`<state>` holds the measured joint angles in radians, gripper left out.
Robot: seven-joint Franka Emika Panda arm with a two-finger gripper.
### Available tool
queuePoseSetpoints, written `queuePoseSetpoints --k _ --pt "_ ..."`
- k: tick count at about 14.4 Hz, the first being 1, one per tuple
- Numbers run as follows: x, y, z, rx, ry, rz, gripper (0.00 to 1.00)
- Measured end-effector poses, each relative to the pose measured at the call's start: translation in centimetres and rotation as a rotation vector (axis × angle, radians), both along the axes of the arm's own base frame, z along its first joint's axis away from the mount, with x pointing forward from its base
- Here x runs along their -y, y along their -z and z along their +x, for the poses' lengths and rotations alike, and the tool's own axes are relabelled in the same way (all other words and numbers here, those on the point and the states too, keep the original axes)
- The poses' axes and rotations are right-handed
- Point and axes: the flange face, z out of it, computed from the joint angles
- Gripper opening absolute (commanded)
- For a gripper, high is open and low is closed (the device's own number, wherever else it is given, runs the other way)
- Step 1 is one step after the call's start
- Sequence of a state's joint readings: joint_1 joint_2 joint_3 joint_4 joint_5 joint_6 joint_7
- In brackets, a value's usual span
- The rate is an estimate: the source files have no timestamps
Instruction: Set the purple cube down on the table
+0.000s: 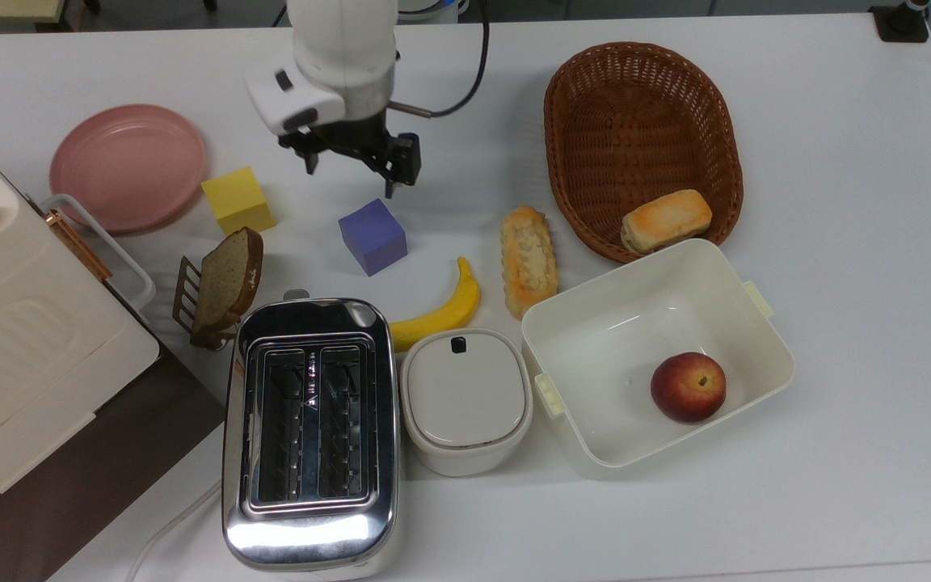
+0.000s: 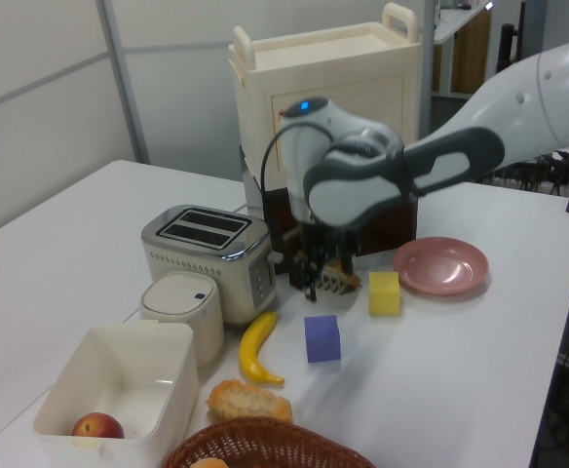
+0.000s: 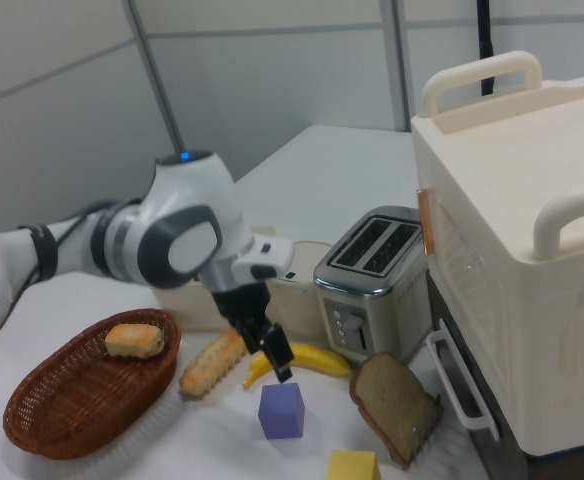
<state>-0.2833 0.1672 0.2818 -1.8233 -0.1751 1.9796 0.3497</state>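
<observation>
Beside the banana [image 1: 441, 309], the purple cube [image 1: 372, 237] sits on the tabletop [image 1: 837, 202]; above it hangs the gripper [image 1: 350, 170], released and empty.

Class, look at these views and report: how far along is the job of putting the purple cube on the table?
Done: the purple cube sits on the white table, between the yellow cube and the banana, with nothing gripping it. In hand: nothing; the gripper is open and hangs above the cube, clear of it. Left: nothing of the placing appears to remain, at most moving the arm away.
</observation>
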Motion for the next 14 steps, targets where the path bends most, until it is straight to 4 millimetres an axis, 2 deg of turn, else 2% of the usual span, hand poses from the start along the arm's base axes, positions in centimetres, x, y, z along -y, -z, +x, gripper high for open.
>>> queuePoseSetpoints --k 3,5,7,9,14 --pt "3.7 -5.7 0.1 0.067 0.069 -0.034 1.00" --pt "6.1 -9.3 -0.8 0.117 0.076 -0.067 1.00" --pt "8.0 -11.8 -2.2 0.135 0.031 -0.078 1.00" --pt "9.2 -12.9 -3.0 0.121 0.006 -0.071 1.00" --pt "10.6 -14.9 -4.2 0.082 -0.096 0.040 1.00"
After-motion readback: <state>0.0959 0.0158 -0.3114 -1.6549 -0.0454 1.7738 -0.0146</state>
